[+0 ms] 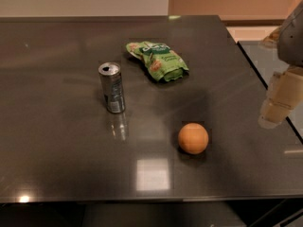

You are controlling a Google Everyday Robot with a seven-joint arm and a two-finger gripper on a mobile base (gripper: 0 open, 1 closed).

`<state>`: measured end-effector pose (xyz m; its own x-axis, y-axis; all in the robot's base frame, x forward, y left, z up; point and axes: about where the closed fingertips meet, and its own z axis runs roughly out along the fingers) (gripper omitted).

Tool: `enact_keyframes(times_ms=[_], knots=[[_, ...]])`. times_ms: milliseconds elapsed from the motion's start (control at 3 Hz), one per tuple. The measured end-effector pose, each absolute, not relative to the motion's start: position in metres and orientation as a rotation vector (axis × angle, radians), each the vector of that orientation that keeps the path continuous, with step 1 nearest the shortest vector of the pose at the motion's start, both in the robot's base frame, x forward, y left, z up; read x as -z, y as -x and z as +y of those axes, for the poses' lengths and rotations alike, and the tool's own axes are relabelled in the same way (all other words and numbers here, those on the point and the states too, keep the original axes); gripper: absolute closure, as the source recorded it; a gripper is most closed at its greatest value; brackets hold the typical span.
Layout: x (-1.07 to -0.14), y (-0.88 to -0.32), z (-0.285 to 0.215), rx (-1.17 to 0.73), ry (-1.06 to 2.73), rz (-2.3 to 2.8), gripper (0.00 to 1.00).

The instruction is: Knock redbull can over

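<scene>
The redbull can (pixel 111 87) is a slim silver-grey can with dark markings. It stands upright on the dark table (pixel 57 141), left of centre. My gripper (pixel 279 100) hangs at the right edge of the view, above the table's right edge, far to the right of the can and apart from it. It holds nothing that I can see.
A green snack bag (pixel 158 60) lies behind and to the right of the can. An orange ball (pixel 193 138) sits in front, right of the can. A second surface (pixel 270 60) adjoins the table on the right. The table's front edge is near the bottom.
</scene>
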<state>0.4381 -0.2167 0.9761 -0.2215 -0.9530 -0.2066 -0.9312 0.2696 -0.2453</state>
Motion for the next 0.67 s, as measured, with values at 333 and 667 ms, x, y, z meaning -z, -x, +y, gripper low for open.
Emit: enact_keyframes(times_ms=[333, 667], knots=[[-0.9762, -0.4382, -0.2166, 0.098, 1.725, 2.232, 0.0], [-0.9828, -0.447, -0.209, 0.07, 1.695, 2.208, 0.0]])
